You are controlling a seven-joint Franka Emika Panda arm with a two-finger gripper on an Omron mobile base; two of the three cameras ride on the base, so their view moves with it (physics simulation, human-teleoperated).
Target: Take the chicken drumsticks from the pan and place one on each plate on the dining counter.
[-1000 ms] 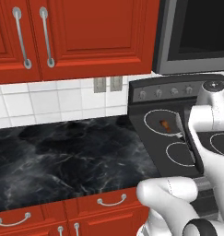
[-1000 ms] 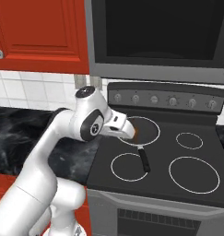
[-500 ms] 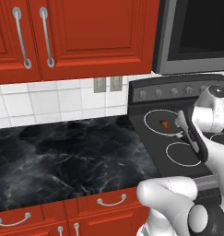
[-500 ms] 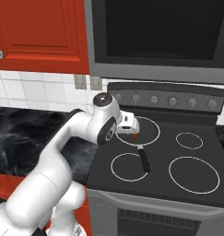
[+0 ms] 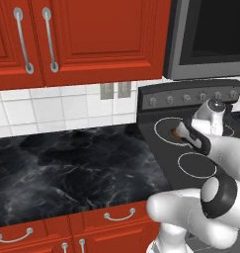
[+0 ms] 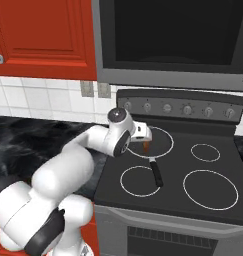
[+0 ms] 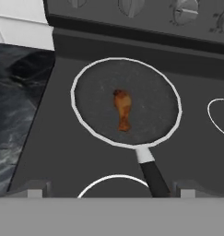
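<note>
A single chicken drumstick [image 7: 122, 110] is being shown lying at the middle of the frying pan [image 7: 90, 115], its thicker end turned toward the stove's control knobs [image 7: 185, 10] and its narrow end toward the pan's black handle [image 7: 152, 177]. The pan is being carried by the rear left burner of the black stovetop [image 6: 213, 175], near the edge that meets the black marble worktop [image 5: 67, 168]. The handle is being pointed toward the front left burner ring [image 6: 139, 181]. In the hand view, the gripper [image 7: 111, 190] is being held above the pan with its finger tips [image 7: 35, 189] spread wide apart, nothing between them, and no contact is being made with pan or meat. From the right base view, the white arm is being seen reaching over the stovetop's left side, the gripper [image 6: 144, 134] poised over the pan's rim, with a little of the drumstick [image 6: 145, 146] visible just beneath it. Red cabinets [image 5: 87, 39] are being seen above the worktop.
</note>
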